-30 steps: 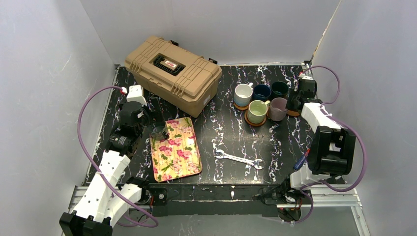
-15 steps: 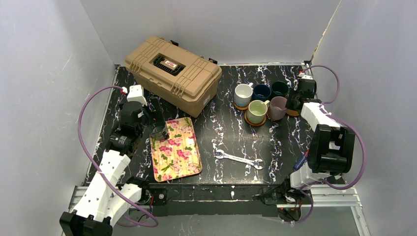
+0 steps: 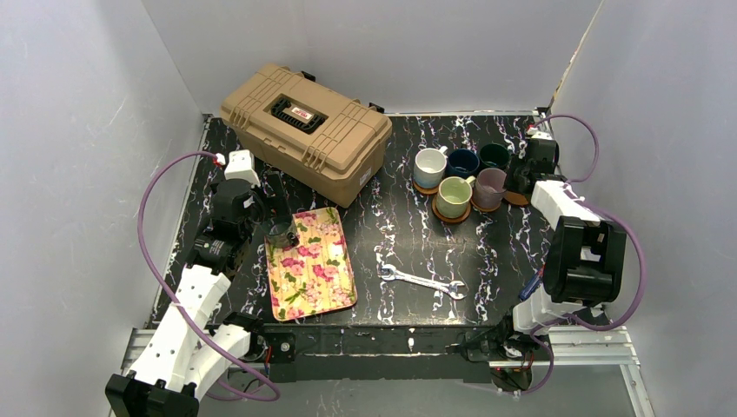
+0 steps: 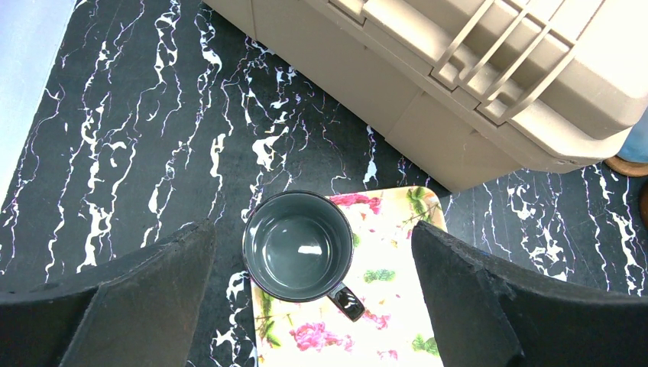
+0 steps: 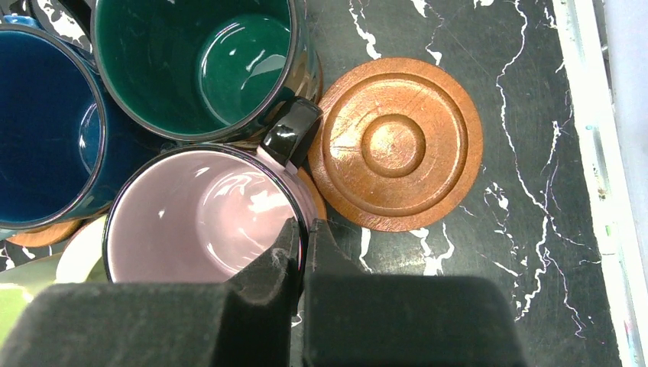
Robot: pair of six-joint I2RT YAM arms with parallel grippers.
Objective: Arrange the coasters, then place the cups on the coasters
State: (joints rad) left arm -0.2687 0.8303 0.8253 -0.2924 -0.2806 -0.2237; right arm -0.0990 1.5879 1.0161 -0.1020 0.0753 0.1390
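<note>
My right gripper (image 5: 304, 233) is shut on the near rim of the mauve-pink cup (image 5: 202, 218), one finger inside and one outside. A sliver of an orange coaster shows under it. Next to it lies a bare rimmed coaster (image 5: 396, 144). The dark green cup (image 5: 199, 65) and the navy cup (image 5: 42, 130) crowd against the pink one. From above, the white cup (image 3: 428, 167) and the yellow-green cup (image 3: 454, 196) stand on coasters to its left. My left gripper (image 4: 312, 252) hangs open over the teal cup (image 4: 298, 245), which sits on the floral tray's corner.
A tan toolbox (image 3: 304, 130) lies at the back left, close behind the floral tray (image 3: 313, 265). A silver wrench (image 3: 422, 281) lies in the middle front. The table's right edge rail (image 5: 604, 153) runs just past the bare coaster.
The pink cup and my right gripper have shifted slightly toward the back, closer to the dark green cup. The left arm has not moved.
</note>
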